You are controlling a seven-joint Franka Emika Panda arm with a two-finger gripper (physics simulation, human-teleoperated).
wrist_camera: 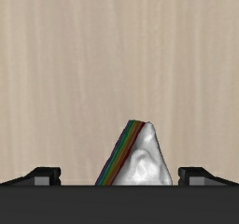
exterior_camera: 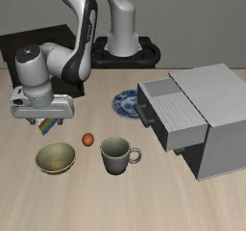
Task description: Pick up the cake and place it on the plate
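Note:
The cake (wrist_camera: 138, 158) is a white wedge with rainbow-striped layers on its side, lying on the wooden table. In the exterior view the cake (exterior_camera: 49, 130) peeks out under my gripper (exterior_camera: 42, 120) at the exterior view's left. My gripper (wrist_camera: 121, 177) is open. One fingertip stands on each side of the wedge, with a gap between each and the cake. The blue patterned plate (exterior_camera: 125, 102) lies near the table's middle, partly behind the cabinet's drawer, well off to the exterior view's right of the cake.
An olive bowl (exterior_camera: 56, 158), a small brown ball (exterior_camera: 87, 139) and a green mug (exterior_camera: 117, 155) sit in a row in front of the cake. A grey cabinet (exterior_camera: 207, 115) with its drawer (exterior_camera: 163, 115) pulled out stands at the exterior view's right.

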